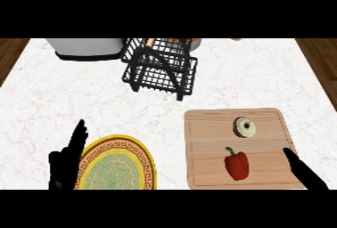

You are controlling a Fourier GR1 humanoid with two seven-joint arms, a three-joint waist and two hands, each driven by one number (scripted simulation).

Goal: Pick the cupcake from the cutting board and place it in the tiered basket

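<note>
The cupcake [244,127] lies on its side on the upper part of the wooden cutting board [207,151], its pale top facing me. The black wire tiered basket [160,69] stands at the back of the counter, left of the board. My right hand [304,171] shows at the board's lower right corner with straight fingers, below and right of the cupcake, apart from it. My left hand [67,162] rests open at the lower left, fingers up, beside a plate.
A red bell pepper [236,165] lies on the board below the cupcake. A yellow patterned plate [120,164] sits at lower left. A grey appliance [85,48] stands at the back left, next to the basket.
</note>
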